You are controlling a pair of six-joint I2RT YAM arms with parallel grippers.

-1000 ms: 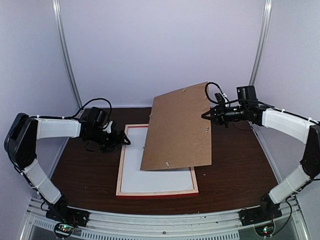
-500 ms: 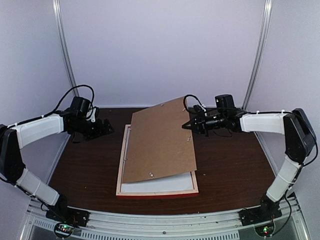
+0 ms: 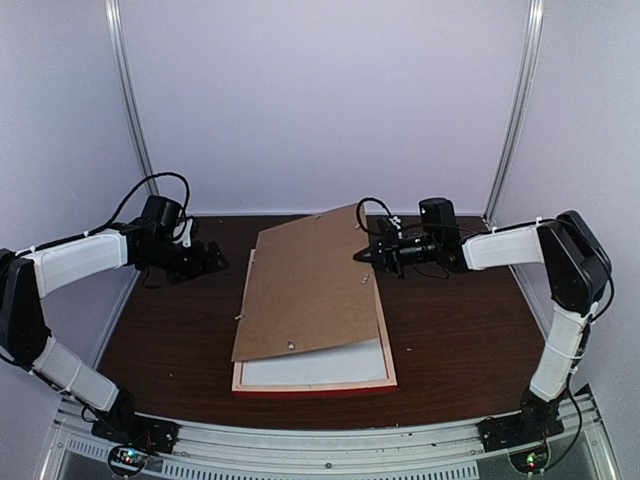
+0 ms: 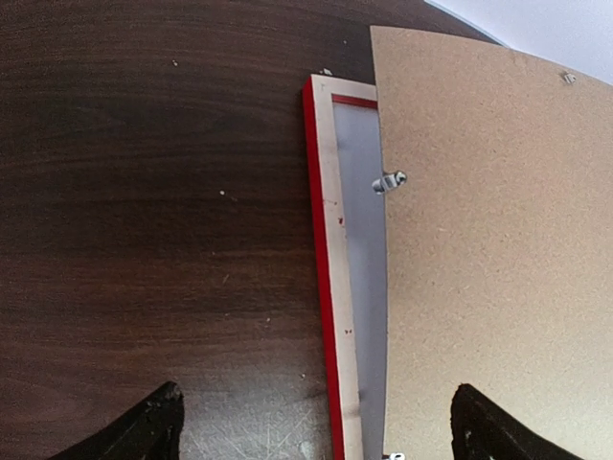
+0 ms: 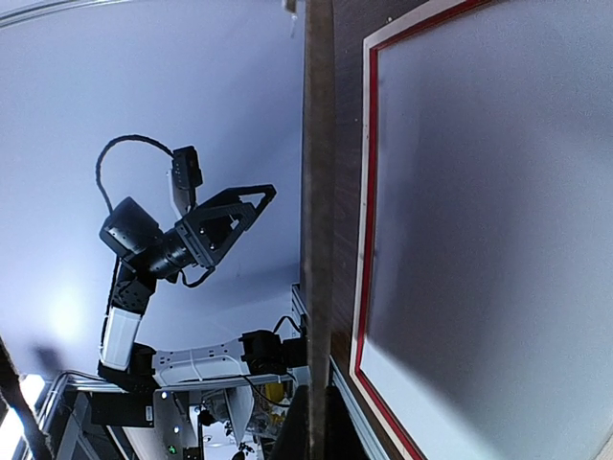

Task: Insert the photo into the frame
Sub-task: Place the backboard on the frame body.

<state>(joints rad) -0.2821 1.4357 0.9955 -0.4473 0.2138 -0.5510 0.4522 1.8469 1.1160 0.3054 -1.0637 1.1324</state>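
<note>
While the left gripper [image 3: 215,258] hangs wide open and empty over the table [image 3: 160,330], left of the frame and apart from it, nothing on that side bears on the work; the frame [image 3: 315,382] lies back-up in the middle, pale wood upward and red at its edges, with a pale sheet [image 3: 330,362] in its opening; the photo's blue face shows nowhere, so I cannot tell whether that sheet is the photo lying face down. Over the frame slants the board [image 3: 305,290], left edge low, right edge raised, skewed against the rails; small metal clips [image 4: 390,180] stud it. To the right, the right gripper [image 3: 362,256] is closed on the board's right edge, between the corners. The step looks like closing the back; next, the board wants squaring to the rails and lowering flat inside them before the grip lets go.
</note>
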